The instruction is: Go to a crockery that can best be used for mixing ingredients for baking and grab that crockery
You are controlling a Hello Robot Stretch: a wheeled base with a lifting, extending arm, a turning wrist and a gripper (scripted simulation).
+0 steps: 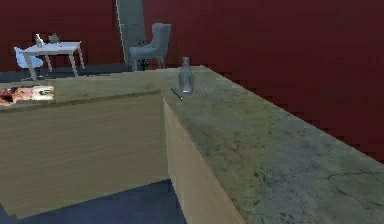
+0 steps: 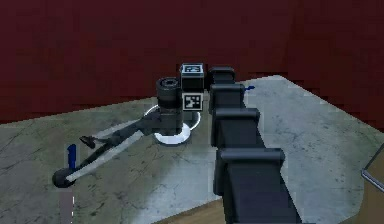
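step: grasp | bowl (image 2: 188, 138): pale round rim, probably it, centre of frame on the table (image 2: 300, 110), at the arm's (image 2: 245, 150) far end | jaws: cannot tell if apart or together | advice: line up on the rim, grip firmly, lift straight up.

L-shaped desk (image 1: 250, 140): one leg runs across the forward view's left, the other down its right. Bottle (image 1: 185, 75) stands on the desk by the corner, with a small utensil (image 1: 177, 95) lying just in front of it. Flat item (image 1: 25, 95) sits on the left leg at the picture's edge. Behind the desk is an armchair (image 1: 152, 47), and farther left a small desk (image 1: 52, 48) with a chair (image 1: 28, 62) beside it.

Arm side view: arm (image 2: 245, 150) reaches out above the desk, with the gripper (image 2: 72, 165) to its left. The fingers (image 2: 110, 145) point left, low above the desktop. Ring-shaped item (image 2: 192, 133) is on the desk at the gripper body; can't tell if they touch.
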